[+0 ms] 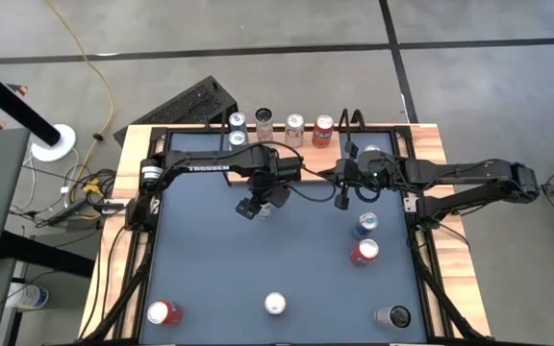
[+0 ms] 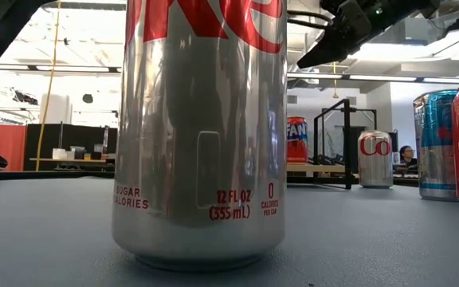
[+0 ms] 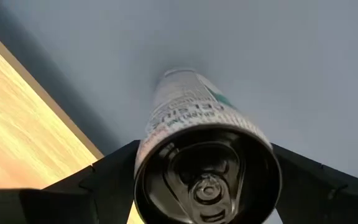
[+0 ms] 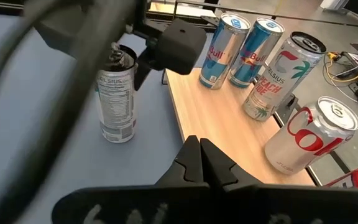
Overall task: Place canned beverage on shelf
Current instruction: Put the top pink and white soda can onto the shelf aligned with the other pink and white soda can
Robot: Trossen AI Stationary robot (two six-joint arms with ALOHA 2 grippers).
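A silver Celsius can [image 4: 117, 99] stands upright in my left gripper [image 1: 258, 207], over the grey-blue tabletop just in front of the shelf. The shelf [image 4: 229, 124] is a light-wood board at the table's far edge. It also shows in the left wrist view [image 3: 17, 124]. Two Red Bull cans [image 4: 241, 46], a Celsius peach can [image 4: 278, 74] and a Diet Coke can [image 4: 309, 137] stand on it. My right gripper [image 4: 199, 155] is shut and empty, hovering to the right of the held can. It also shows in the high view [image 1: 342, 197]. My left gripper pinches the Celsius can's upper wall, just below the rim [image 3: 143, 155], between its two fingers [image 3: 104, 177], one on each side. The fingers come from above, pointing almost straight down. The can is upright. I cannot tell whether its base [image 4: 118, 138] touches the table.
On the table stand a blue can [image 1: 366, 223] and a red can [image 1: 364, 252] at the right. Near the front edge stand a red can [image 1: 164, 312], a silver Diet Coke can [image 1: 275, 304] and a dark can [image 1: 392, 315]. A black rail frame [image 1: 162, 135] borders the table.
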